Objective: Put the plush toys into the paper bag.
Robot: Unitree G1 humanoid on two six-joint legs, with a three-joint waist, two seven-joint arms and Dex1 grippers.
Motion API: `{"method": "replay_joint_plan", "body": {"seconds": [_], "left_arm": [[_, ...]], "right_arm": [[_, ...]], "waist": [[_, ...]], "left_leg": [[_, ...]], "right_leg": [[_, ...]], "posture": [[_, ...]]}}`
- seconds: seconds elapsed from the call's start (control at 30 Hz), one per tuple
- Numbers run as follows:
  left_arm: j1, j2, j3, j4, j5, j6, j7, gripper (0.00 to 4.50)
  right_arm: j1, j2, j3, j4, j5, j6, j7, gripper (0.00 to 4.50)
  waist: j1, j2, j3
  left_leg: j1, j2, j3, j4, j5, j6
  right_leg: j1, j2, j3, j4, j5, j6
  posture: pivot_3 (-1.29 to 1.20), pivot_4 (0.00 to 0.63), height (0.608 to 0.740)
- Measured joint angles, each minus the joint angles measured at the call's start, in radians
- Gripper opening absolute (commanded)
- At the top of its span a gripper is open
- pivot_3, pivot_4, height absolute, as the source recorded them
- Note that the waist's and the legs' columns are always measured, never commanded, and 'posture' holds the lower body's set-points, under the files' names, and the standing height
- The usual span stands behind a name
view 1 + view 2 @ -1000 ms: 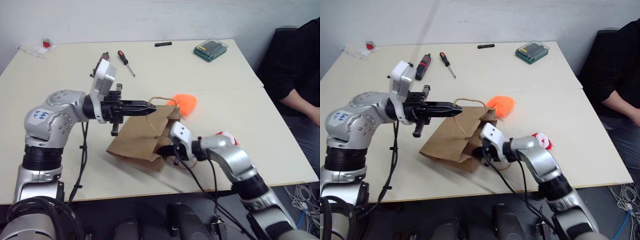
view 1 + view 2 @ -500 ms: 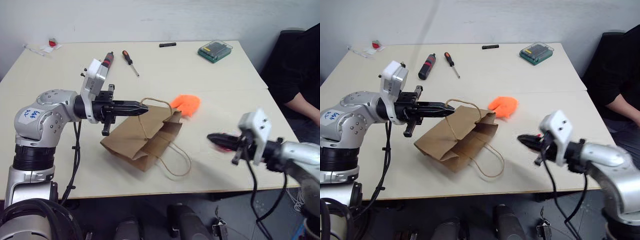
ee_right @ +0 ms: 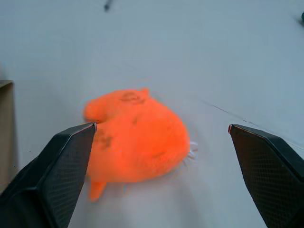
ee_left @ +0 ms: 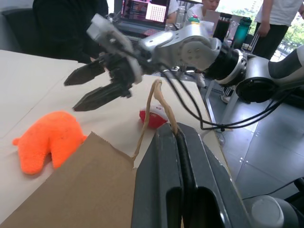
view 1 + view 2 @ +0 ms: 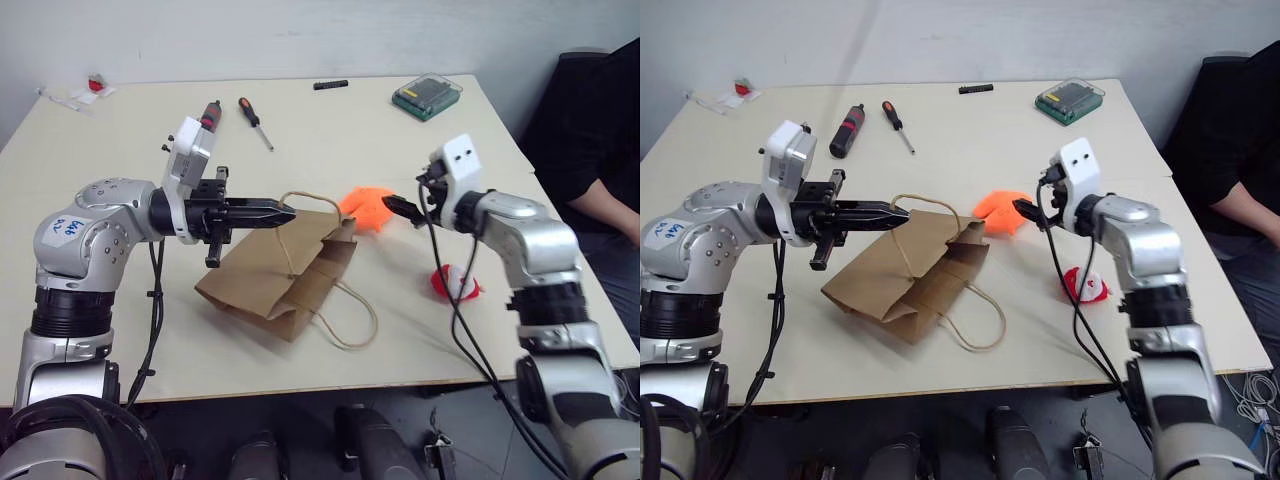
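L gripper (image 4: 178,142) pressed together on bag handle (image 4: 156,97), holding the paper bag (image 5: 275,280) mid-table. R gripper (image 3: 161,137) spread wide, just above orange toy (image 3: 137,137) right of bag. Santa toy (image 5: 455,283) nearer, right. Risk: bag mouth sags shut, so toy catches on rim.

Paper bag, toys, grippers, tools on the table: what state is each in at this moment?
paper bag: lying on the table, one cord handle lifted
left gripper: shut on the cord handle
right gripper: open, beside the orange plush toy, holding nothing
orange plush toy: on the table, outside the bag
red-and-white plush toy: on the table, outside the bag
screwdrivers: lying untouched at the far side
green case: closed
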Motion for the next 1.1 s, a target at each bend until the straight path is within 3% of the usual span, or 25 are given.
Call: {"method": "replay_joint_plan", "body": {"seconds": [0.1, 0.2, 0.4, 0.57, 0.7, 0.9, 1.0, 1.1], "left_arm": [[0.000, -0.002, 0.000, -0.001, 0.001, -0.001, 0.004, 0.00], [0.000, -0.004, -0.001, -0.003, 0.001, -0.001, 0.011, 0.00], [0.000, -0.004, -0.001, -0.005, 0.001, -0.001, 0.018, 0.00], [0.000, -0.005, -0.001, -0.007, 0.001, -0.001, 0.019, 0.00], [-0.001, -0.008, -0.001, -0.008, 0.001, -0.001, 0.020, 0.00], [-0.009, -0.016, -0.002, -0.001, 0.001, -0.001, 0.020, 0.00], [-0.023, -0.022, -0.002, 0.000, 0.001, -0.001, 0.020, 0.00], [-0.033, -0.022, -0.001, 0.002, 0.002, -0.001, 0.017, 0.00]], "right_arm": [[-0.078, 0.064, -0.006, 0.198, -0.011, -0.021, -0.045, 4.47], [-0.127, 0.110, -0.040, 0.360, -0.008, -0.056, -0.082, 3.85], [-0.148, 0.139, -0.070, 0.403, 0.008, -0.076, -0.076, 1.79], [-0.108, 0.118, -0.092, 0.304, 0.026, -0.027, -0.066, 0.11], [0.035, 0.016, -0.123, 0.039, 0.070, 0.080, -0.033, 0.04], [0.302, -0.158, -0.191, -0.520, 0.271, 0.364, 0.065, 0.04], [0.369, -0.164, -0.195, -0.690, 0.369, 0.455, 0.082, 0.04], [0.372, -0.124, -0.115, -0.710, 0.322, 0.412, 0.020, 0.04]], "waist": [[-0.013, 0.000, 0.000], [-0.022, 0.000, 0.000], [-0.039, 0.000, 0.000], [-0.038, 0.000, 0.000], [-0.024, 0.001, 0.000], [-0.014, 0.002, 0.001], [-0.016, 0.002, 0.001], [-0.015, 0.002, 0.001]], "left_leg": [[-0.002, 0.000, 0.000, 0.000, 0.000, 0.000], [-0.001, 0.000, 0.001, 0.000, 0.000, 0.000], [0.000, 0.000, 0.001, 0.001, 0.001, -0.001], [0.000, 0.000, 0.000, 0.001, 0.001, -0.001], [-0.002, 0.000, -0.001, 0.000, 0.001, -0.001], [-0.002, 0.000, -0.001, 0.000, 0.002, -0.002], [0.001, 0.000, 0.001, 0.000, 0.002, -0.004], [0.003, 0.000, 0.002, 0.000, 0.003, -0.004]], "right_leg": [[-0.002, 0.000, 0.000, 0.005, 0.000, 0.000], [-0.003, 0.000, 0.000, 0.007, 0.000, 0.000], [-0.002, -0.001, 0.001, 0.009, 0.000, 0.000], [-0.002, -0.001, 0.001, 0.010, 0.000, 0.000], [-0.003, -0.001, 0.000, 0.008, 0.000, 0.000], [-0.004, 0.000, 0.001, 0.004, 0.000, 0.000], [-0.003, 0.001, 0.003, 0.007, 0.000, 0.000], [-0.002, 0.001, 0.004, 0.007, 0.000, 0.000]], "posture": [[0.00, 0.150, 0.740], [0.00, 0.150, 0.740], [0.00, 0.150, 0.740], [0.00, 0.150, 0.740], [0.00, 0.150, 0.740], [0.00, 0.150, 0.740], [0.00, 0.150, 0.740], [0.00, 0.150, 0.740]]}}
